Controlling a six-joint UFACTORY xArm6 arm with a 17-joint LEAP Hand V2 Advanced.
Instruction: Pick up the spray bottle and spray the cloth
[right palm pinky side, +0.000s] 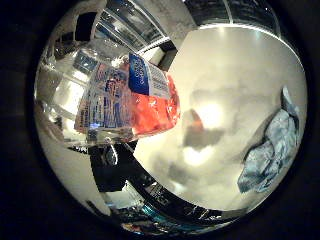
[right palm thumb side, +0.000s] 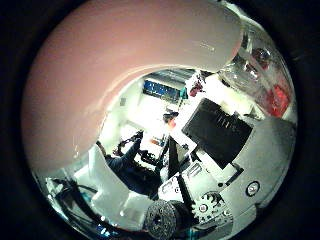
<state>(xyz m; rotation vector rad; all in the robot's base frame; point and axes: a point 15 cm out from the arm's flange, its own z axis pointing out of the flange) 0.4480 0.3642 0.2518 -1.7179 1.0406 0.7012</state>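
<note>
The clear plastic spray bottle (right palm pinky side: 125, 100), part-filled with orange-red liquid and wrapped in a blue and white label, sits close against the palm, lifted off the white tabletop (right palm pinky side: 225, 75) so that its shadow falls on the surface beneath. The white and black hand (right palm thumb side: 235, 165) has its fingers curled around the bottle. A crumpled pale blue cloth (right palm pinky side: 272, 150) lies on the table, well apart from the bottle.
</note>
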